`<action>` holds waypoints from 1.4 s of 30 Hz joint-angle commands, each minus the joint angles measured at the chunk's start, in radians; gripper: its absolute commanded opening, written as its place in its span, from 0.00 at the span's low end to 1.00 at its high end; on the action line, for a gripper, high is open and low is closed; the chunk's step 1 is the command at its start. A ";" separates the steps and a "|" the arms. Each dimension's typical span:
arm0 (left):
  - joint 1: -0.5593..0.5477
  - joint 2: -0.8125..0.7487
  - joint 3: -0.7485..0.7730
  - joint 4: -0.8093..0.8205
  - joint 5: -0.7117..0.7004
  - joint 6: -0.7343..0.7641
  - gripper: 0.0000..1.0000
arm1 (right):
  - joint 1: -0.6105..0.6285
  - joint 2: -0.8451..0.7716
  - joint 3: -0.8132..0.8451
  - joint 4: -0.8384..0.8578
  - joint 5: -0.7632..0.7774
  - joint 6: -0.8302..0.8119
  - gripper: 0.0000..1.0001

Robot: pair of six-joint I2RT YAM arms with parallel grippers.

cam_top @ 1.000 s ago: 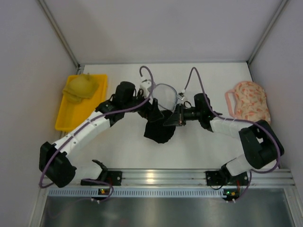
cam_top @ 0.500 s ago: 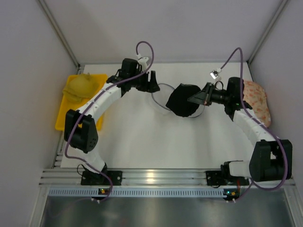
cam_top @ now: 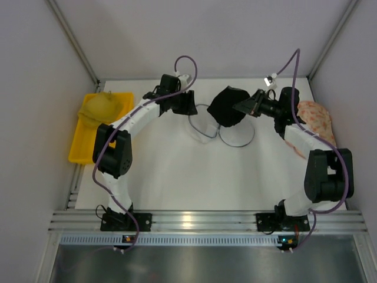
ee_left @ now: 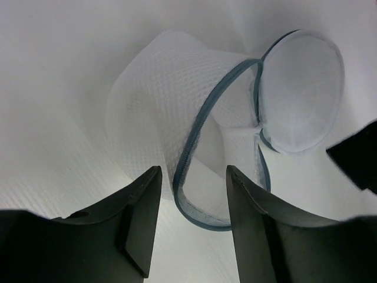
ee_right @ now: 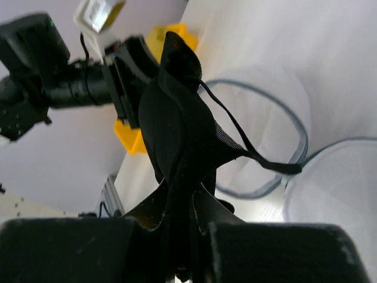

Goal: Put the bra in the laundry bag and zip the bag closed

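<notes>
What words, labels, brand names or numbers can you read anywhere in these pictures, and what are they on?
No text can be read in any view.
The bra, the laundry bag and the yellow tray show no print.
The small white block on the left arm's wrist, seen from the right wrist camera, is too blurred to tell whether it carries any marking.

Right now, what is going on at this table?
The right gripper is shut on the bra and holds it raised beside the laundry bag. The bag lies unzipped on the table, its two halves spread. The left gripper is open at one half's rim. The bra is not inside yet.
</notes>
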 commanded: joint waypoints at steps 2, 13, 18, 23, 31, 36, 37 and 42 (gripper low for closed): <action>0.010 0.024 0.037 0.008 -0.022 -0.013 0.53 | 0.035 0.106 -0.004 0.385 0.143 0.154 0.00; 0.087 0.098 0.013 0.106 0.208 -0.214 0.34 | 0.194 0.321 -0.061 0.810 0.390 0.330 0.00; 0.113 0.098 -0.030 0.176 0.282 -0.306 0.18 | 0.259 0.408 -0.105 0.876 0.436 0.296 0.00; 0.126 0.100 -0.072 0.248 0.358 -0.367 0.05 | 0.317 0.517 -0.118 0.928 0.457 0.290 0.00; 0.131 0.094 -0.064 0.221 0.357 -0.296 0.00 | 0.399 0.617 -0.049 0.723 0.302 0.129 0.00; 0.131 0.069 -0.030 0.189 0.362 -0.216 0.00 | 0.422 0.608 0.048 0.450 0.233 -0.032 0.00; 0.131 0.058 -0.021 0.178 0.363 -0.185 0.00 | 0.423 0.608 0.065 0.412 0.223 -0.067 0.00; 0.130 0.034 -0.002 0.130 0.479 -0.168 0.00 | 0.455 0.574 0.204 0.004 0.206 -0.301 0.00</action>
